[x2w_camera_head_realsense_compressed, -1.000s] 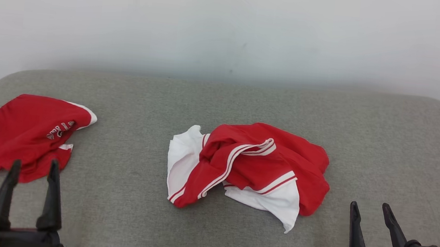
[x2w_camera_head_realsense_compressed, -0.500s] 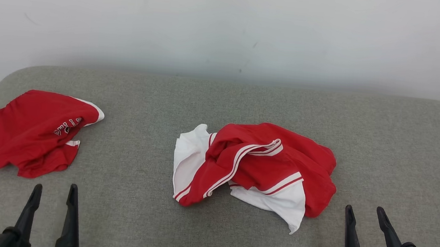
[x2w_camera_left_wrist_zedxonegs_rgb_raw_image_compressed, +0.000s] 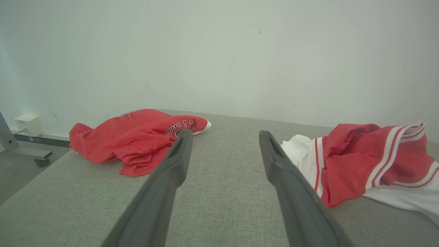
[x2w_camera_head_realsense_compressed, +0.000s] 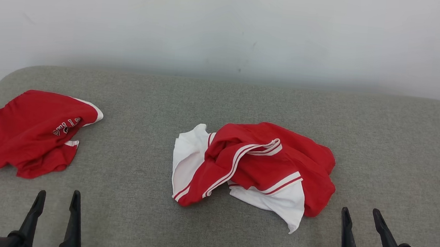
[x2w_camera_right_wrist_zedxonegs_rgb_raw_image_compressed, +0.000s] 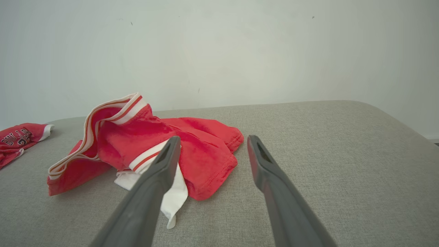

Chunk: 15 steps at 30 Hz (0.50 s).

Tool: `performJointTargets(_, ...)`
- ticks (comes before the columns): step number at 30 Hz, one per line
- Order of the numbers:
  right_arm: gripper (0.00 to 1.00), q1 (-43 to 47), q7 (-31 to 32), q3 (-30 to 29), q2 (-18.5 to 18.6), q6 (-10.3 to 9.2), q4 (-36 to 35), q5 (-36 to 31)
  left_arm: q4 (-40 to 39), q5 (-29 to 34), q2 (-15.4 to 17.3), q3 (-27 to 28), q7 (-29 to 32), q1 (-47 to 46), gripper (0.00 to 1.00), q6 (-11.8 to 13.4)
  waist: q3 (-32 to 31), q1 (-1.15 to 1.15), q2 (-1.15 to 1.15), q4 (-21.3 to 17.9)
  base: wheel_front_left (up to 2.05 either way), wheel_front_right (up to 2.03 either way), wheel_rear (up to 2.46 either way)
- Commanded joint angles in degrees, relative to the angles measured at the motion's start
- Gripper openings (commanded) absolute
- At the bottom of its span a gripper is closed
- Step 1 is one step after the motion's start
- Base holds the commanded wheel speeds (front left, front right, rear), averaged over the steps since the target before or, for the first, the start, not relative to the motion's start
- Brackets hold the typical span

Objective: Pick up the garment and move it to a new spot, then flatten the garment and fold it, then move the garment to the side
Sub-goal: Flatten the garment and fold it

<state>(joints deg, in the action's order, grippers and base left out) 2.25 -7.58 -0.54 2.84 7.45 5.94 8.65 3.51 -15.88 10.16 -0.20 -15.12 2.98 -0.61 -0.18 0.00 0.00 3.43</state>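
A crumpled red and white garment [x2w_camera_head_realsense_compressed: 254,169] with striped trim lies in a heap at the middle of the grey table [x2w_camera_head_realsense_compressed: 395,148]; it appears at the right of the left wrist view [x2w_camera_left_wrist_zedxonegs_rgb_raw_image_compressed: 363,164] and left of centre in the right wrist view [x2w_camera_right_wrist_zedxonegs_rgb_raw_image_compressed: 154,147]. My left gripper [x2w_camera_head_realsense_compressed: 57,198] stands open at the lower left, near the table's front edge, empty, its fingers [x2w_camera_left_wrist_zedxonegs_rgb_raw_image_compressed: 178,154] pointing between the two garments. My right gripper [x2w_camera_head_realsense_compressed: 359,215] is open and empty at the lower right, just right of the heap's near corner.
A second red garment [x2w_camera_head_realsense_compressed: 27,131] with dark lettering lies crumpled at the table's left end, seen too in the left wrist view [x2w_camera_left_wrist_zedxonegs_rgb_raw_image_compressed: 137,137]. A white wall [x2w_camera_head_realsense_compressed: 229,27] rises behind the table. A metal leg and a white wall box [x2w_camera_left_wrist_zedxonegs_rgb_raw_image_compressed: 27,124] sit off the left edge.
My left gripper has moved down. The right gripper has dropped slightly. The head camera shifted a little; both garments lie still.
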Motion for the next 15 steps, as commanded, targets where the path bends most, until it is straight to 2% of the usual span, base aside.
performJointTargets(1, 1.00, -0.1, -0.1, 0.1, 0.1, 0.07, 0.1, 0.5, 0.2, 0.9, -0.5, 0.5, 0.0, -0.4, 1.00, -0.5, 0.0, 0.00, 0.00, -0.1, 0.00, 0.00, 0.00)
performJointTargets(8, 1.00, -0.8, -0.3, 0.4, 0.1, 0.07, 0.1, 0.5, 0.9, 2.1, -1.7, 0.0, 0.0, -3.5, 1.00, -3.0, 1.0, 0.00, 0.00, -1.0, 0.00, 0.00, 0.00)
performJointTargets(15, 1.00, -2.5, -1.1, 1.4, 0.1, 0.07, 0.6, 0.7, 3.0, 3.3, -2.4, -4.9, 0.0, -13.7, 1.00, -5.7, 3.6, 0.00, 0.00, -4.7, 0.00, 0.00, 0.00)
